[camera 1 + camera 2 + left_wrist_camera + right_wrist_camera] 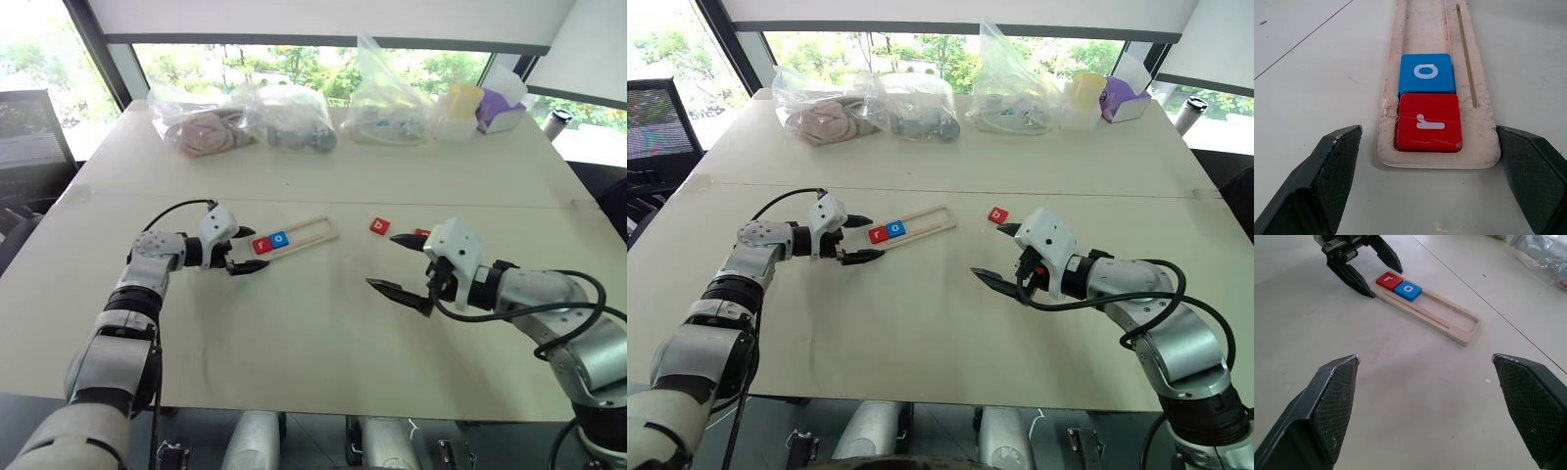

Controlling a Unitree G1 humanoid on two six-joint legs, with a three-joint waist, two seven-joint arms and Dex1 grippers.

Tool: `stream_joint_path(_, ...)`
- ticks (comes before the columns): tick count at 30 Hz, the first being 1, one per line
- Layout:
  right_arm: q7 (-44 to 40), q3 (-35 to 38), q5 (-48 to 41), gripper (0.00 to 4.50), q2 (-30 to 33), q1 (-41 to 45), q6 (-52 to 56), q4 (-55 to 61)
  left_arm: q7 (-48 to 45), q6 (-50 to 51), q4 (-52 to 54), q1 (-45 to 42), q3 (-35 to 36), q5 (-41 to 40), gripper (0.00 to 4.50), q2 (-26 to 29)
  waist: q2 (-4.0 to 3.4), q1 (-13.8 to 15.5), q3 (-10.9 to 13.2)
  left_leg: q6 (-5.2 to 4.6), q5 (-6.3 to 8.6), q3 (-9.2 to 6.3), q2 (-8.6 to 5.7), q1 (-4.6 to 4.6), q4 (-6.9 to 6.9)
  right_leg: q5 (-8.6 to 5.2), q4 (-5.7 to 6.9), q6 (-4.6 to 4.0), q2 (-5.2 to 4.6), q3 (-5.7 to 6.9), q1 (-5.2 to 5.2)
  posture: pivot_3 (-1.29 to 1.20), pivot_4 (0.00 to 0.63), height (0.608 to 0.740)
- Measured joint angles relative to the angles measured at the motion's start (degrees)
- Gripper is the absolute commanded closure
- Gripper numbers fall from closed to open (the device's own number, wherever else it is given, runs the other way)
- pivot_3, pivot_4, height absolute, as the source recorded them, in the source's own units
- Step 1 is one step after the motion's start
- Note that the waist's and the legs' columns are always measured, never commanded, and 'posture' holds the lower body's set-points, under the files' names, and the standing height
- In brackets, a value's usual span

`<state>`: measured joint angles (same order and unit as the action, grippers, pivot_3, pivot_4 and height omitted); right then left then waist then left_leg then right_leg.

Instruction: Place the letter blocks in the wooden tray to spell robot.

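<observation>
Fingers spread wide on both grippers, left gripper point(246, 250) straddling the wooden tray point(312, 231) end by red r block point(1428, 122). Closing carelessly could shove the tray, and right gripper point(402, 264) holds nothing

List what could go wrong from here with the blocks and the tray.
1. The open left hand straddles the near end of the tray; closing or pushing could slide the tray and shake the red r block and blue o block out of line.
2. The red b block lies loose just past the open right hand; a careless reach might knock it away.
3. Another red block is partly hidden behind that hand, so picking it could go astray.
</observation>
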<state>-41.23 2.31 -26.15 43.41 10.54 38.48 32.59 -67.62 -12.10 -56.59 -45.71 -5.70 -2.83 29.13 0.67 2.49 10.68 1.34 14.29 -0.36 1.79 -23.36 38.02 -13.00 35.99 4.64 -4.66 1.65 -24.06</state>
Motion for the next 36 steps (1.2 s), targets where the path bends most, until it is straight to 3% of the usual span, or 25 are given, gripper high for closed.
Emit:
stream_joint_path(3, 0.2, 0.0, 0.0, 0.00, 0.0, -0.4, 0.0, 0.0, -0.1, -0.2, 0.1, 0.1, -0.1, 0.1, 1.36, -0.4, -0.01, 0.0, 0.0, 0.00, 0.00, 0.00, 0.00, 0.00, 0.00, -0.02, 0.00, 0.03, -0.01, 0.00, 0.03, 0.00, 0.150, 0.740)
stream_joint_path(14, 0.2, 0.0, 0.1, 0.00, 0.0, -0.4, 0.0, 0.0, -0.5, -1.3, 3.0, 1.4, -0.3, 1.1, 1.36, -0.6, -0.04, -0.1, 0.0, 0.01, 0.01, 0.01, 0.01, -0.02, 0.00, -0.03, -0.06, 0.04, -0.02, 0.01, 0.02, 0.00, 0.150, 0.740)
stream_joint_path(36, -0.4, 0.9, 1.1, 0.00, 0.7, 0.5, -0.3, -1.4, -8.9, 7.7, 28.3, 10.2, -9.2, 1.2, 1.36, -6.4, -0.04, -0.1, 0.0, -0.16, 0.13, 0.04, -0.03, -0.19, -0.12, 0.01, -0.77, -0.03, -0.02, 0.01, 0.19, 0.00, 0.150, 0.740)
